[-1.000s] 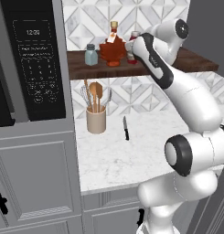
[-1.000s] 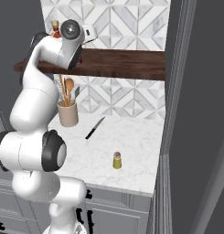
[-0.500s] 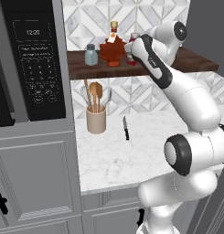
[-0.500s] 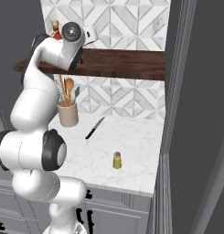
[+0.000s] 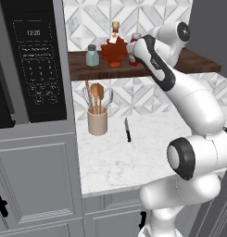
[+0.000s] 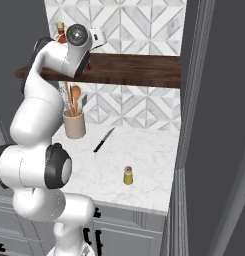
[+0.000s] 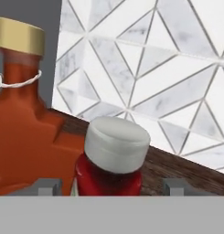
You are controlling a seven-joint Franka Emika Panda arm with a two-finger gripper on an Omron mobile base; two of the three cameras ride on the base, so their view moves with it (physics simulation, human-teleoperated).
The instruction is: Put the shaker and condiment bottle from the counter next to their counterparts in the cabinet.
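The red condiment bottle (image 7: 111, 169) stands upright on the cabinet shelf (image 5: 193, 62), just beside the maple-leaf bottle (image 5: 115, 48). The pincer (image 7: 111, 186) straddles it, fingers spread on either side. The yellow shaker (image 6: 128, 175) waits on the surface (image 6: 144, 155), well below the shelf.

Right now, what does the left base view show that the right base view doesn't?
Left base view: the microwave, the blue-grey shaker and the red bottle on the shelf. Right base view: the little yellow shaker on the counter. Both: the shelf, the maple bottle, the utensil cup and the knife.
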